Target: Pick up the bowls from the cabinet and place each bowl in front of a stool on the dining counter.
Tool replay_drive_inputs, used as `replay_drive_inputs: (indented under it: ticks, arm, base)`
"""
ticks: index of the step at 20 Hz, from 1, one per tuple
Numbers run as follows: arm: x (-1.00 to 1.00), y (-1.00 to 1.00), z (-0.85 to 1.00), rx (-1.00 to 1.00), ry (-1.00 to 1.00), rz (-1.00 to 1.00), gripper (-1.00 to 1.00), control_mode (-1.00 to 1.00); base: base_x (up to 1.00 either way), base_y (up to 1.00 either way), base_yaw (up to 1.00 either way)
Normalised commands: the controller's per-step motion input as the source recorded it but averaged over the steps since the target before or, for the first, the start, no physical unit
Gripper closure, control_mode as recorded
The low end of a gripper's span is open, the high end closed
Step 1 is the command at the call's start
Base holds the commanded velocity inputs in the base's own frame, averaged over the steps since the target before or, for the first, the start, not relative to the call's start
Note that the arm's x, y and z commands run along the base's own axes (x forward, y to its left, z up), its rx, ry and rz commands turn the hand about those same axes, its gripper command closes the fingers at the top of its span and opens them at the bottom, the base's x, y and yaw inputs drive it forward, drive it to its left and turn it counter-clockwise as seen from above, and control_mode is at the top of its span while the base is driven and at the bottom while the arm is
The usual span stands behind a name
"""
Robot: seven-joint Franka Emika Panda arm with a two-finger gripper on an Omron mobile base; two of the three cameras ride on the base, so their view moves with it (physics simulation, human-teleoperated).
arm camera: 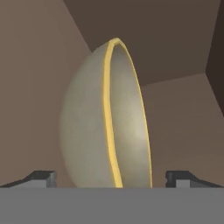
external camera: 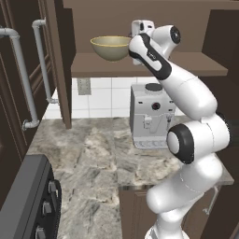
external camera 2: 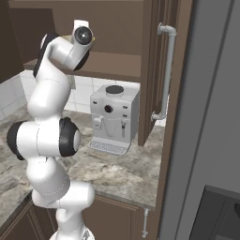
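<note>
The pale olive-beige bowl (external camera: 110, 47) with its yellowish rim stands on the shelf (external camera: 93, 65) of the dark brown cabinet, whose door (external camera: 56, 56) is swung open. My arm reaches up to the shelf, with the hand at the bowl's right side. In the hand view the bowl (arm camera: 87, 127) looks turned on edge, very close. My gripper (arm camera: 109, 177) is open, one fingertip (arm camera: 41, 177) left of the bowl and the other right of it, the rim between them. The reddish-brown bowl and the dining counter are out of view.
A grey coffee machine (external camera: 151, 114) stands on the small marbled worktop (external camera: 93, 154) right under the shelf. Long grey door handles (external camera: 42, 60) hang at the left; another handle (external camera 2: 168, 70) is at the right. A dark stove (external camera: 28, 200) sits at the lower left.
</note>
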Motion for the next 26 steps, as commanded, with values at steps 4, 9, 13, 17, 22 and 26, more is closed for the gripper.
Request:
replay_drive_inputs:
  ticks: [4,9,13,17,22,26]
  arm:
    - [0.14,0.03,-0.03,0.00,0.03,0.00,-1.00,-1.00]
    - [0.15,0.05,-0.03,0.00,0.08,0.00,-1.00,-1.00]
    - [0.12,0.02,0.00,0.00,0.10,0.02,-1.00,-1.00]
    - [0.08,0.00,0.00,0.00,0.10,0.04,-1.00,-1.00]
    - [0.08,0.00,-0.02,0.00,0.10,0.04,-1.00,-1.00]
    - [0.06,0.01,-0.09,0.00,0.08,0.04,-1.00,-1.00]
  base:
    - [0.00,0.00,0.00]
    - [0.00,0.00,0.00]
    - [0.00,0.00,0.00]
    - [0.00,0.00,0.00]
    - [0.00,0.00,0.00]
    - [0.00,0.00,0.00]
